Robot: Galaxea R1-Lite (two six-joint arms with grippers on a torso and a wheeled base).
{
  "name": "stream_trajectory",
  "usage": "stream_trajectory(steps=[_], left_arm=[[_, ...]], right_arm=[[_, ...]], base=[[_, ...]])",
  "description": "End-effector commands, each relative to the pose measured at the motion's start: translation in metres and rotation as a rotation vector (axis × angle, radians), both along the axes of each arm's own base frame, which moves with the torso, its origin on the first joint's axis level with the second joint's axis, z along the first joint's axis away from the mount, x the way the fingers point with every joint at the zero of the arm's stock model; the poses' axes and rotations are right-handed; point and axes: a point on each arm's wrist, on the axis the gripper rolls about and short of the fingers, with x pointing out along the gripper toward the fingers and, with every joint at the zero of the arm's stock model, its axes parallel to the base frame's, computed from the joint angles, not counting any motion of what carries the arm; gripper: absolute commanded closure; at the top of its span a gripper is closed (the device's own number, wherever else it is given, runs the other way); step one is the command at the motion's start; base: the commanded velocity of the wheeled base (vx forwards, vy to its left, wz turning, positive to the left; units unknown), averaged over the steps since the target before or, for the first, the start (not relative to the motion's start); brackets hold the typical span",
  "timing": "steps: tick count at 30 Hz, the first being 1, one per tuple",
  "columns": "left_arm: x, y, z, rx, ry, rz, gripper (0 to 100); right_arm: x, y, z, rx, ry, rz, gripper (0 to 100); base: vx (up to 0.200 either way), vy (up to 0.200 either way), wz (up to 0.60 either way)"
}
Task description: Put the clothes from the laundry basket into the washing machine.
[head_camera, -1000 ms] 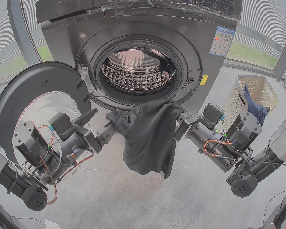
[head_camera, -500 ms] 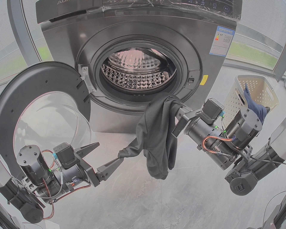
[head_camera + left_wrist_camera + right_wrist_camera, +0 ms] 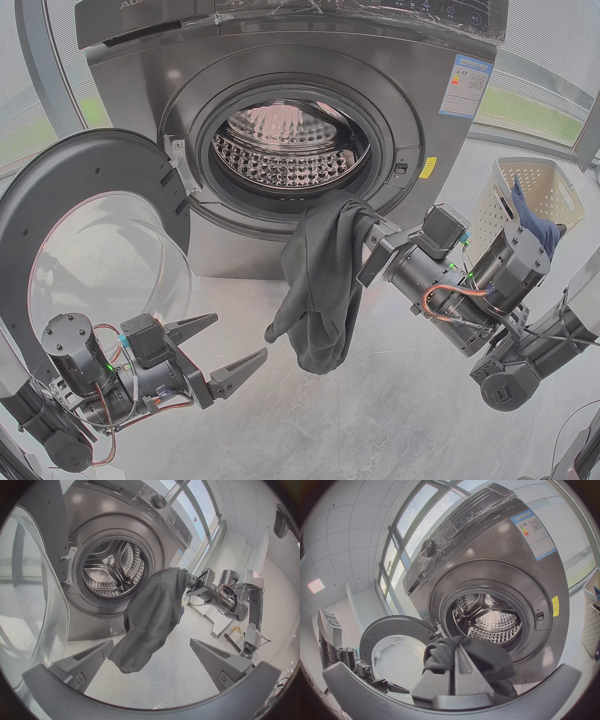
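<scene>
While it hung before the lower right rim of the open drum mouth (image 3: 290,147) of the silver washing machine (image 3: 137,81), the dark grey garment (image 3: 322,275) was clamped at its top in the right gripper (image 3: 457,655). The left gripper (image 3: 240,334) sat low beside the open round door (image 3: 81,169), jaws spread, empty. A blue garment (image 3: 534,225) lay in the cream perforated laundry basket (image 3: 550,181).

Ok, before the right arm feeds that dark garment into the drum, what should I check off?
1. Washing machine door swung open: ok.
2. Drum opening unobstructed: ok.
3. Right gripper shut on the dark garment: ok.
4. Left gripper open, apart from the garment: ok.
5. Garment's hanging end above the opening's lower rim: not ok, it hangs well below.
6. Grip firm enough for the push: cannot tell.
</scene>
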Motion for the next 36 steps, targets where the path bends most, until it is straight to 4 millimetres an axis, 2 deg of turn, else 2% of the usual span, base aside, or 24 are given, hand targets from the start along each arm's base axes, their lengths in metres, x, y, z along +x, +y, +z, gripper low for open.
stream_trajectory(steps=[1, 5, 6, 7, 8, 12, 13, 14, 17, 22, 31, 36], left_arm=[[-0.001, 0.0, -0.006, 0.023, 0.019, -0.017, 0], [0.007, -0.005, -0.009, 0.028, 0.019, -0.021, 0], [0.019, -0.011, -0.006, 0.013, -0.008, -0.011, 0], [0.021, -0.013, -0.005, 0.009, -0.013, -0.011, 0], [0.034, -0.02, -0.001, -0.011, -0.043, -0.008, 0], [0.06, -0.035, 0.009, -0.051, -0.11, -0.006, 0], [0.06, -0.035, 0.009, -0.051, -0.11, -0.006, 0], [0.071, -0.042, 0.013, -0.069, -0.14, -0.006, 0], [0.081, -0.051, 0.016, -0.087, -0.167, -0.012, 0], [0.089, -0.06, 0.013, -0.092, -0.173, -0.028, 0], [0.09, -0.073, 0.018, -0.115, -0.196, -0.065, 0], [0.102, -0.083, 0.009, -0.112, -0.19, -0.055, 0]], right_arm=[[-0.001, 0.0, -0.002, -0.003, 0.005, 0.001, 100], [-0.001, 0.001, -0.002, -0.005, 0.006, 0.006, 100], [-0.002, 0.002, -0.004, -0.009, 0.012, 0.009, 100], [-0.002, 0.002, -0.005, -0.01, 0.013, 0.009, 100], [-0.004, 0.004, -0.008, -0.018, 0.022, 0.017, 100], [-0.006, 0.008, -0.013, -0.029, 0.034, 0.031, 100], [-0.006, 0.008, -0.013, -0.029, 0.034, 0.031, 100], [-0.006, 0.009, -0.015, -0.034, 0.037, 0.03, 100], [-0.004, 0.01, -0.018, -0.04, 0.044, 0.03, 100], [-0.004, 0.011, -0.018, -0.04, 0.044, 0.032, 100], [-0.006, 0.012, -0.018, -0.039, 0.045, 0.037, 100], [-0.008, 0.015, -0.02, -0.041, 0.049, 0.047, 100]], base=[[0.0, 0.0, 0.0], [0.0, 0.0, 0.0], [0.0, 0.0, 0.0], [0.0, 0.0, 0.0], [0.0, 0.0, 0.0], [0.0, 0.0, 0.0], [0.0, 0.0, 0.0], [0.0, 0.0, 0.0], [0.0, 0.0, 0.0], [0.0, 0.0, 0.0], [0.0, 0.0, 0.0], [0.0, 0.0, 0.0]])
